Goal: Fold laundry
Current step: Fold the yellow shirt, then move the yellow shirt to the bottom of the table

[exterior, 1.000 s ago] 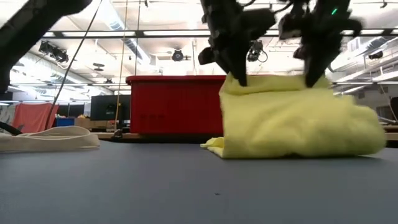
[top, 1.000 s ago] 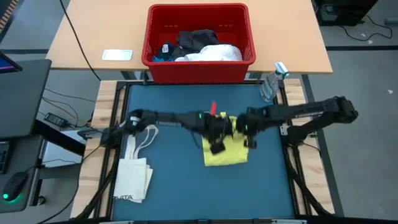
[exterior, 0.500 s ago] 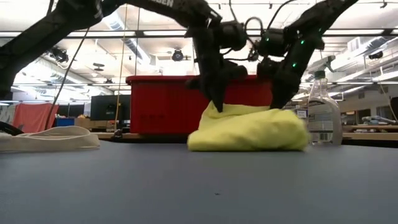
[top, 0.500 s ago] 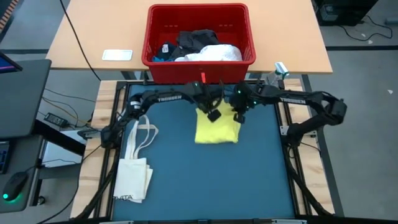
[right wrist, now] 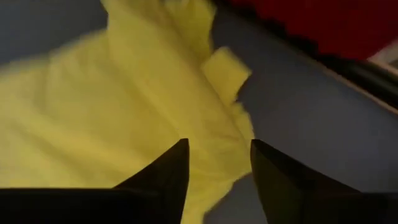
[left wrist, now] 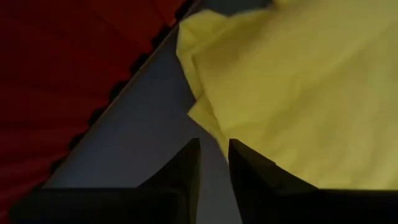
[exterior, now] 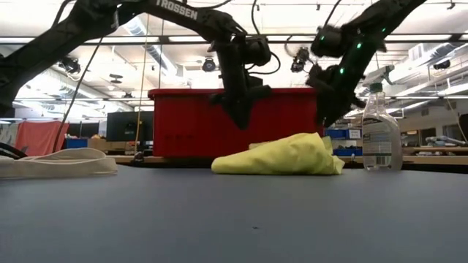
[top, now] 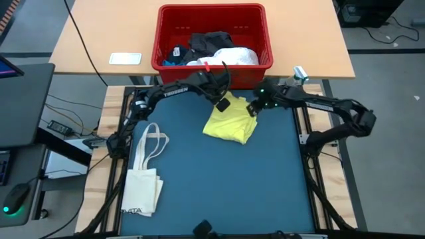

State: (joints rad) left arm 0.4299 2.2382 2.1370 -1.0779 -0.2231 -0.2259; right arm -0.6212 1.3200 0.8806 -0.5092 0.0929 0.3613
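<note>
The left gripper (top: 224, 104) hangs above the far edge of the yellow garment (top: 230, 124), fingers (left wrist: 186, 163) parted by a narrow gap and holding nothing. The right gripper (top: 253, 109) hangs just above the garment's far right corner, fingers (right wrist: 166, 169) spread wider, also holding nothing; yellow cloth shows through the gap. In the low view both grippers are clear of the cloth. The yellow garment lies in a loose, folded heap on the blue table mat (top: 199, 192), toward its far side, close in front of the red bin (top: 212, 70). Dark and white garments (top: 222, 53) sit inside the bin. A cream tote bag (top: 145, 180) lies at the mat's left edge. A clear bottle (exterior: 380, 131) stands at the far right.
</note>
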